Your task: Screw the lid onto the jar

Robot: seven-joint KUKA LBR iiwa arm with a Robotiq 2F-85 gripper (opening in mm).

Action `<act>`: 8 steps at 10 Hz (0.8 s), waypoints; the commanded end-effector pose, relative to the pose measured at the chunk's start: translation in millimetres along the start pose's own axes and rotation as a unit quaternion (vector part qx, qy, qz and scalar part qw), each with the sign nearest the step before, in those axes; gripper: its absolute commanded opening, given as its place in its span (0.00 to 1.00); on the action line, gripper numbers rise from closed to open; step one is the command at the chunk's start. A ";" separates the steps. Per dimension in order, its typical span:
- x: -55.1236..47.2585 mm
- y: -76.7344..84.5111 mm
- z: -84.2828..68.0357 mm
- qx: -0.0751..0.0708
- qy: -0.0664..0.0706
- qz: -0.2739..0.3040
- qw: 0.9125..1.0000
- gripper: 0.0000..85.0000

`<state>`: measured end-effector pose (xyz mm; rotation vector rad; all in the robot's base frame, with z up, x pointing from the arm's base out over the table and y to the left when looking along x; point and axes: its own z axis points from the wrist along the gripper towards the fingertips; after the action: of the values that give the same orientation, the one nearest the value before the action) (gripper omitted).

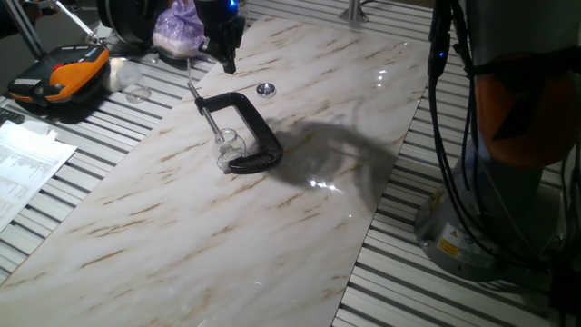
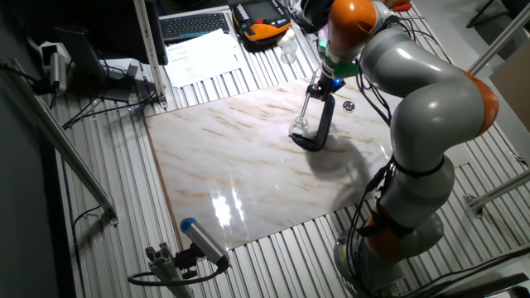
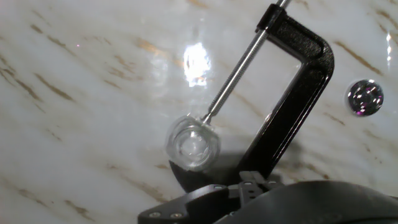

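Observation:
The jar, small and of clear glass, stands open-mouthed on the marble table, pinched between the screw and the jaw of a black C-clamp. The lid, a shiny round metal cap, lies flat on the marble beyond the clamp, apart from it. My gripper hangs above the table over the clamp's jaw end, touching neither jar nor lid. Nothing shows between its fingers, and their gap is too dark to read.
Another clear glass vessel sits off the marble on the slatted bench. An orange and black device, a purple bag and papers lie around it. My arm's base stands at the right.

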<state>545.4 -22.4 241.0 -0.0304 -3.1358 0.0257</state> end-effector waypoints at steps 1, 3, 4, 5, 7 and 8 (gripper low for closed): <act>-5.3 -8.0 1.0 -0.001 -0.002 -0.004 1.000 0.00; -12.3 -17.0 3.7 0.003 -0.008 -0.004 1.000 0.00; -14.0 -21.0 5.6 0.007 -0.012 -0.004 1.000 0.00; -17.8 -30.5 9.1 0.003 -0.015 -0.008 1.000 0.00; -24.3 -47.9 16.3 -0.006 -0.019 -0.017 1.000 0.00; -26.2 -54.3 19.0 -0.008 -0.021 -0.020 1.000 0.00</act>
<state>570.7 -78.4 222.7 0.0332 -3.1777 0.0003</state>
